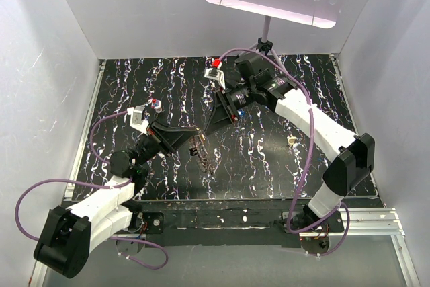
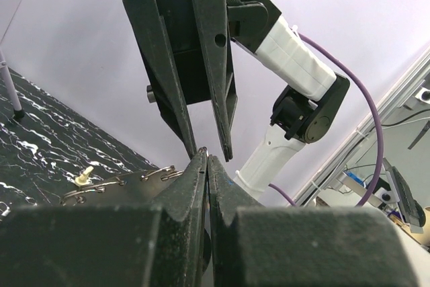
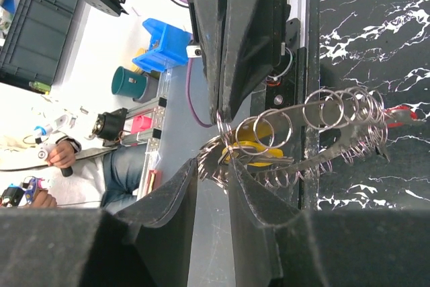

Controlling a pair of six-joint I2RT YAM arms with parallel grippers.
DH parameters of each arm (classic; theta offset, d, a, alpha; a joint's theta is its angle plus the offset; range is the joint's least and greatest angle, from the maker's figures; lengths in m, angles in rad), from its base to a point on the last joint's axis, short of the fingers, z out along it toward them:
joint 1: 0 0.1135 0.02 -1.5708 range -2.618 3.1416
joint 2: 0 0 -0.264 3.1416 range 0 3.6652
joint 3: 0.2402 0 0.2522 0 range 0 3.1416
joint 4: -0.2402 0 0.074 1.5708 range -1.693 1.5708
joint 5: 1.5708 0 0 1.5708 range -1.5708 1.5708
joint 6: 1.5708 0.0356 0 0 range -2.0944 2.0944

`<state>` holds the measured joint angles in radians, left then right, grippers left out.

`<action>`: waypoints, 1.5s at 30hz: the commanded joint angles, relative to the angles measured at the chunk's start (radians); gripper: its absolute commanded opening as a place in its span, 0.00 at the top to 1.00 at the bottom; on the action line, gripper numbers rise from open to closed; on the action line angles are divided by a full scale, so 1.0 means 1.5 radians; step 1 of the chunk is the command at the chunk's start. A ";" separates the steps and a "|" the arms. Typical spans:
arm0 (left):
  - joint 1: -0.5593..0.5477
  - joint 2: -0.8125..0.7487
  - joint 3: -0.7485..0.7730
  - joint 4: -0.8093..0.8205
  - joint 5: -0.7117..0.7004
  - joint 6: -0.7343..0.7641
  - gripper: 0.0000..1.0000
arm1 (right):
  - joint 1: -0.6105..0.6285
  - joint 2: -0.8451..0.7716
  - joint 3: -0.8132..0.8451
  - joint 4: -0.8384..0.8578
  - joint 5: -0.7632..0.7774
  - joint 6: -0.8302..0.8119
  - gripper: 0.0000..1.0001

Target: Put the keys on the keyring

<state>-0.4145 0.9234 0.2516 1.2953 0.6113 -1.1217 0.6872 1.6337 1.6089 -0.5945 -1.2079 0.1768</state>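
Observation:
The keyring (image 3: pixel 213 159), a grey toothed ring with several wire loops (image 3: pixel 336 109) on it, hangs above the table between both grippers; in the top view it shows as a small bunch (image 1: pixel 201 152). A yellow key (image 3: pixel 262 147) and a red key (image 3: pixel 403 111) hang on it. My left gripper (image 2: pixel 205 156) is shut on a thin wire loop of it, also seen in the right wrist view (image 3: pixel 222 117). My right gripper (image 3: pixel 213 164) is open, its fingers (image 2: pixel 215 65) a little apart on either side of the toothed rim. A beige key (image 1: pixel 291 140) lies on the table, right of centre.
The table (image 1: pixel 269 166) has a black marbled top and white walls on three sides. A grey tripod stand (image 1: pixel 266 45) holding a light panel stands at the back. The two grippers meet tip to tip at mid-table (image 1: pixel 205 130). A metal rail (image 1: pixel 363 223) runs along the near right edge.

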 commanded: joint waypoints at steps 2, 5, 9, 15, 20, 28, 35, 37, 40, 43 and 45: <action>-0.002 -0.003 0.019 0.049 0.000 -0.001 1.00 | 0.004 0.014 0.056 0.005 -0.001 -0.001 0.68; -0.002 -0.005 0.018 0.046 -0.001 -0.001 1.00 | 0.007 0.011 0.054 0.001 0.004 -0.007 0.70; -0.002 -0.003 0.019 0.052 -0.001 -0.003 1.00 | 0.009 0.008 0.047 0.000 0.014 -0.014 0.70; -0.002 -0.004 0.018 0.051 -0.002 -0.003 1.00 | 0.009 0.015 0.056 -0.014 0.031 -0.024 0.67; -0.002 -0.002 0.017 0.052 -0.002 -0.003 1.00 | 0.013 0.018 0.061 -0.016 0.027 -0.028 0.68; -0.002 -0.005 0.015 0.054 -0.004 -0.003 1.00 | 0.017 0.019 0.058 -0.016 0.028 -0.031 0.84; -0.003 -0.007 0.014 0.053 -0.006 -0.002 1.00 | 0.017 0.015 0.056 -0.019 0.030 -0.039 0.98; -0.002 -0.009 0.013 0.055 -0.009 -0.002 1.00 | 0.017 0.013 0.056 -0.022 0.029 -0.041 0.99; -0.002 -0.018 0.009 0.055 -0.018 0.004 1.00 | 0.017 0.011 0.051 -0.025 0.030 -0.045 0.99; -0.002 -0.027 0.006 0.059 -0.030 0.007 1.00 | 0.017 0.008 0.041 -0.025 0.028 -0.043 0.99; -0.002 -0.028 0.006 0.066 -0.032 0.007 1.00 | 0.017 0.006 0.035 -0.019 0.023 -0.036 0.99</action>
<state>-0.4145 0.9142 0.2516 1.2938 0.6044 -1.1191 0.7082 1.6596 1.6497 -0.6292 -1.1587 0.1272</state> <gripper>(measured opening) 0.010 0.022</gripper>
